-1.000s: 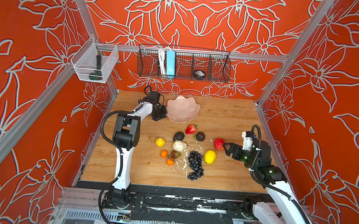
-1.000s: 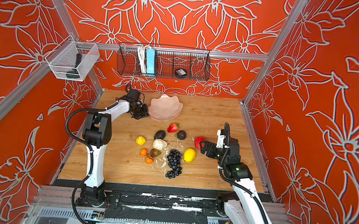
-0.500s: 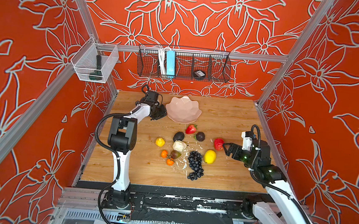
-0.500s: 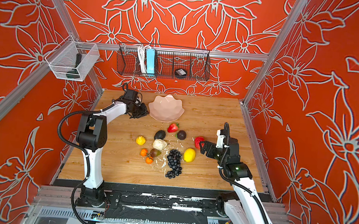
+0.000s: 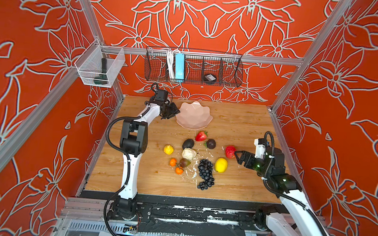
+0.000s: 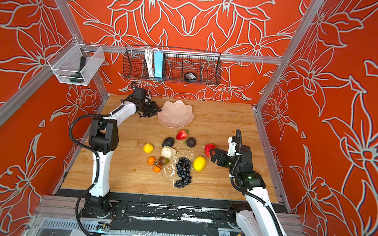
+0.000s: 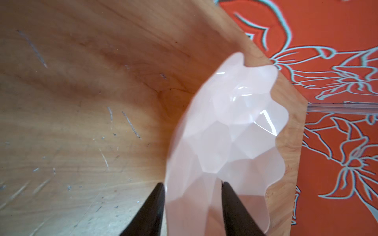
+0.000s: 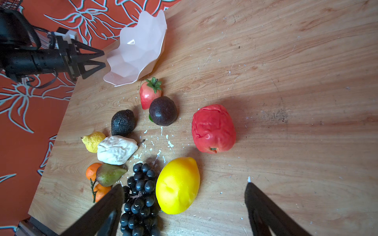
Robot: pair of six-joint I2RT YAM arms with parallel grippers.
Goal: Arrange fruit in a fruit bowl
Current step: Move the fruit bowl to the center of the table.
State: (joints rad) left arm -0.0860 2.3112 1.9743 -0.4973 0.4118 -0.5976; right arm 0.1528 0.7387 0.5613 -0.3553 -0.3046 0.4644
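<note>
Wooden desk (image 5: 240, 127): fruit bowl (image 5: 204, 121) empty at the back, fruit (image 5: 189, 153) scattered before it. Left pincer (image 5: 176, 113) stands open astride its rim (withdrawal may snag and tip it). Right pincer (image 5: 236, 157), open and empty, may set the lemon (image 5: 221, 165) rolling.

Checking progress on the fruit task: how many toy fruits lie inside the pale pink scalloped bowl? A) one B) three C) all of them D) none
D: the pale pink scalloped bowl shows only its bare faceted inside in both top views, while the yellow lemon and dark grape bunch lie out on the wooden table.
</note>
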